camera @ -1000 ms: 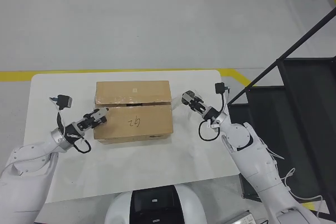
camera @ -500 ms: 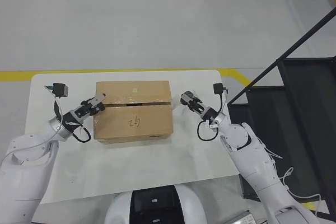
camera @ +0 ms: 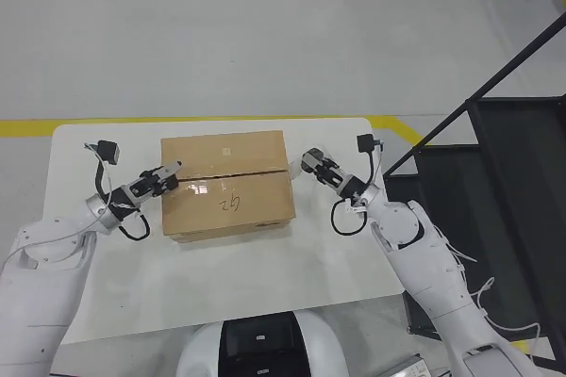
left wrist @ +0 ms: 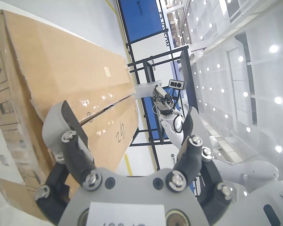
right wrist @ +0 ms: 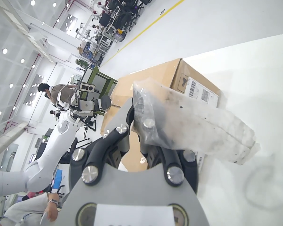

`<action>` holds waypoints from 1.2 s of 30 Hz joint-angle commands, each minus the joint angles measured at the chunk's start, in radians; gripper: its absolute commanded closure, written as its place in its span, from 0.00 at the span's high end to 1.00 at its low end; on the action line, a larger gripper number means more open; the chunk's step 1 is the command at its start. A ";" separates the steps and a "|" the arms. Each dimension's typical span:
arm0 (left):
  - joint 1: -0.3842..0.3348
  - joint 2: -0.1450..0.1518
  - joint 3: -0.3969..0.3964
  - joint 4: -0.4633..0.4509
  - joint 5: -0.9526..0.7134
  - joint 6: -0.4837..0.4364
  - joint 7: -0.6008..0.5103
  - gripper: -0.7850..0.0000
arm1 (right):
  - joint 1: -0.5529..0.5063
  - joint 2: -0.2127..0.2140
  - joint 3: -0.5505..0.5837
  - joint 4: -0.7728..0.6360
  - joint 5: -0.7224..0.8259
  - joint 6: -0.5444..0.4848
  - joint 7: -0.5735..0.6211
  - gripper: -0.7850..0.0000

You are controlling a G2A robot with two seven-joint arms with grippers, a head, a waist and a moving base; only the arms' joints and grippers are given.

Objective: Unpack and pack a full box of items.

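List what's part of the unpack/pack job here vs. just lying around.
Job: cardboard box, flaps closed; left tool, open at one end; right tool at the other end, shut on clear plastic film.
Lying about: black metal rack beside the table; yellow floor line.

light: bright, overhead | glare: box (left wrist: 61, 76) top seam | wrist-view edges: seemingly warped
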 commanded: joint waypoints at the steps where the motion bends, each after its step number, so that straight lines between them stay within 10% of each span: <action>1: 0.010 0.002 -0.007 -0.008 0.002 0.001 0.000 1.00 | 0.021 -0.003 -0.017 -0.003 -0.022 -0.002 0.010 0.00; 36: 0.055 0.005 -0.003 -0.018 -0.023 -0.028 0.004 1.00 | 0.280 -0.054 -0.284 0.057 -0.288 0.161 0.235 0.00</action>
